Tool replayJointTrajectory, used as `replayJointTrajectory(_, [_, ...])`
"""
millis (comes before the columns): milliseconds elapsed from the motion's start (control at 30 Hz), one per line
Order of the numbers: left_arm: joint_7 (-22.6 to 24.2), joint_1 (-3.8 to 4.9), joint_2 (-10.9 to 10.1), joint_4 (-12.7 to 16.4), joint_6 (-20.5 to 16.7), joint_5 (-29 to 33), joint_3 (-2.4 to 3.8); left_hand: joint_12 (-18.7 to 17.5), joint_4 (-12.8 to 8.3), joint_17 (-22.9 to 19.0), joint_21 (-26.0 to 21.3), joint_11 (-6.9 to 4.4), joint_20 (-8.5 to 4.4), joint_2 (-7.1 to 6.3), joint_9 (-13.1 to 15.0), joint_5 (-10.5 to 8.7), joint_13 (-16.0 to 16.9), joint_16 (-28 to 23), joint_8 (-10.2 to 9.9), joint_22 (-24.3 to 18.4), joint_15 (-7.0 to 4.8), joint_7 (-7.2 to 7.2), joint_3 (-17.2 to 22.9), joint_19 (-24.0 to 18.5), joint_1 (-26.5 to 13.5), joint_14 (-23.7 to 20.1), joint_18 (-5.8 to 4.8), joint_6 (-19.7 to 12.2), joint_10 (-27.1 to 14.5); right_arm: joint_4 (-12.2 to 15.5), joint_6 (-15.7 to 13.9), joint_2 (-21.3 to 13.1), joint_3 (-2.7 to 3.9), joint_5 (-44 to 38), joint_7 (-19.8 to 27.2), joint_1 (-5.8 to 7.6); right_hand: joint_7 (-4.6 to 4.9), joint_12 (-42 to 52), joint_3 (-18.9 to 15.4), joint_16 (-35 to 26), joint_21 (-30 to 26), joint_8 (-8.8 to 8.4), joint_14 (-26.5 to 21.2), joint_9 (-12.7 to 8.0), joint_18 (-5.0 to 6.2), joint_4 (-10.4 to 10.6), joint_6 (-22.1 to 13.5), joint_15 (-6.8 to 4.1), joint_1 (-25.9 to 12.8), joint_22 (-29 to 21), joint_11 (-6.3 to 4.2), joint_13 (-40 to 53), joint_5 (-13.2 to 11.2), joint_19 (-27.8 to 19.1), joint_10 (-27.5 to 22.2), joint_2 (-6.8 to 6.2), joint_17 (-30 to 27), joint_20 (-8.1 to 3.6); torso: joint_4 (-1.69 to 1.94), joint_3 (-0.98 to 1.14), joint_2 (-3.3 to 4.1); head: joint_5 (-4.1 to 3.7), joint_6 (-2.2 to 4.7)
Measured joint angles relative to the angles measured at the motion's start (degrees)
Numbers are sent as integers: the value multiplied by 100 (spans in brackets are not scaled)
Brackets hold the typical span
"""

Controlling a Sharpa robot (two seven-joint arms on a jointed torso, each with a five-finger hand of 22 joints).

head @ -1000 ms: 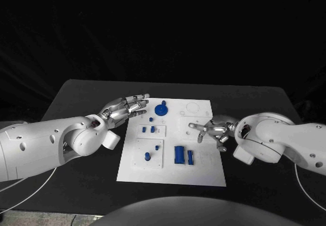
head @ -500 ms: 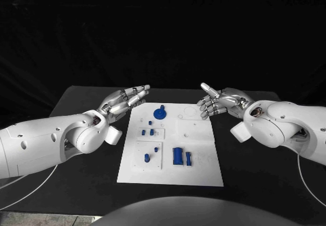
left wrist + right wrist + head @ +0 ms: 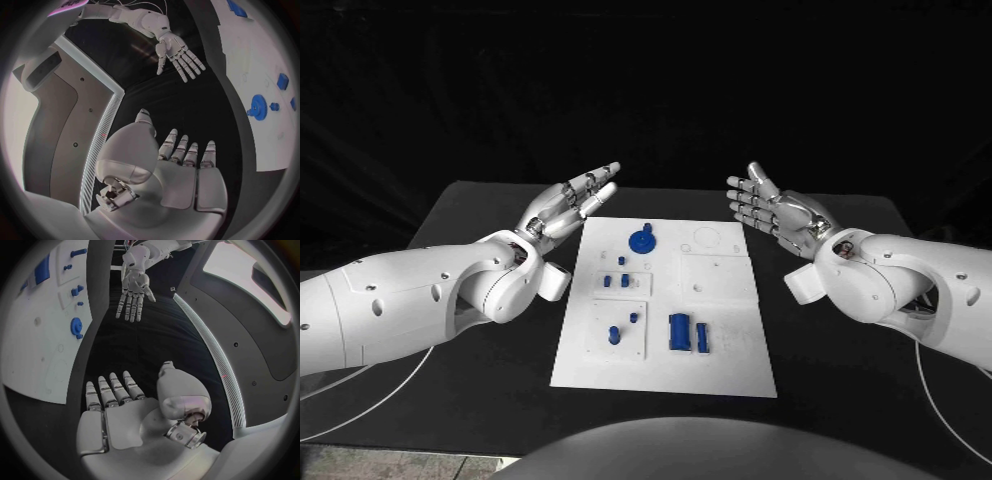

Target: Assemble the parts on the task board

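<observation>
White task board (image 3: 718, 350) flat on black bench (image 3: 473, 200), blue parts (image 3: 681, 330) on it, left hand (image 3: 570, 208) and right hand (image 3: 776, 212) raised either side — both empty, fingers spread.

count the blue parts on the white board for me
8, as far as the head view shows: a gear at the far end, three small pieces mid-left, two near-left, two upright blocks near the centre. Tiny ones may go unseen.
</observation>
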Motion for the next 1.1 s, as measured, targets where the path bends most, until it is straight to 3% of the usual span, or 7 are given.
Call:
replayJointTrajectory(67, [-16, -16, 1, 1, -12, 10, 31, -117, -130, 0, -25, -69, -103, -85, -47, -120, -43, 0, -48, -37, -103, -26, 130, -10, -523, 0, -60, -148, -70, -1, -22, 14, 18, 3, -5, -5, 11, -442, 331, -9, 0, -118, -392, -265, -104, -330, -388, -234, -1006, -22, -436, -274, -24, -8, -274, -258, -11, -316, -1, 0, -1, 0, 18])
replayJointTrajectory(133, [-32, -42, 16, 6, -43, 24, 83, -221, -248, 0, -25, -120, -195, -164, -80, -226, -74, 0, -61, -60, -174, -38, 248, -20, -995, -4, -139, -282, -120, -10, -60, 51, 56, 15, -5, -26, 12, -536, 573, -9, 0, -127, -638, -641, -106, -714, -643, -644, -1665, -30, -514, -674, -24, -10, -640, -672, -16, -602, -1, 2, -4, -6, 53])
replayJointTrajectory(233, [-64, -113, 74, 24, -151, 79, 208, -360, -406, 0, -24, -157, -319, -267, -113, -373, -102, 0, -106, -86, -235, -54, 406, -29, -1630, -5, -219, -461, -157, -39, -178, 152, 129, 61, 23, -98, 12, -541, 1050, -9, 0, -127, -678, -697, -106, -938, -1144, -721, -2281, -34, -524, -732, -24, -10, -687, -723, -19, -952, -4, 4, -15, -20, 153])
replayJointTrajectory(400, [-150, -292, 219, 79, -557, 263, 520, -544, -618, 0, -24, -199, -472, -408, -138, -565, -126, 0, -131, -103, -277, -70, 618, -42, -2486, -4, -315, -701, -199, -118, -594, 403, 326, 223, 189, -273, 10, -541, 1078, -9, 0, -127, -678, -704, -106, -952, -1182, -721, -3032, -35, -524, -740, -24, -11, -687, -734, -21, -952, -14, 18, -51, -61, 453])
replayJointTrajectory(733, [-415, -680, 532, 200, -1974, 949, 1150, -845, -952, 1, -46, -213, -794, -835, -153, -870, -141, 0, -130, -111, -304, -77, 953, -42, -3838, -18, -452, -1073, -213, -286, -1974, 925, 706, 828, 862, -630, 10, -541, 1078, -9, 1, -127, -678, -705, -105, -952, -1182, -721, -3084, -34, -524, -741, -24, -11, -687, -733, -20, -951, -49, 57, -156, -170, 1245])
replayJointTrajectory(933, [-541, -756, 589, 223, -2526, 1223, 1256, -1159, -1239, 1, -46, -222, -1063, -973, -155, -1180, -144, 0, -129, -117, -323, -70, 1192, -40, -4402, 2, -759, -1210, -222, -320, -2496, 1012, 763, 1064, 1122, -692, 10, -541, 1078, -9, 1, -127, -678, -704, -105, -952, -1182, -721, -3084, -33, -524, -741, -24, -11, -687, -733, -20, -951, -64, 73, -198, -205, 1496])
replayJointTrajectory(1100, [-597, -758, 591, 224, -2731, 1339, 1257, -1290, -1414, 1, -46, -222, -1126, -1016, -155, -1327, -145, 0, -129, -117, -323, -79, 1417, -40, -4751, 2, -852, -1428, -222, -325, -2685, 1013, 764, 1164, 1230, -695, 10, -541, 1078, -9, 1, -127, -678, -703, -105, -952, -1182, -721, -3084, -32, -524, -740, -24, -11, -687, -733, -19, -951, -68, 77, -210, -212, 1553])
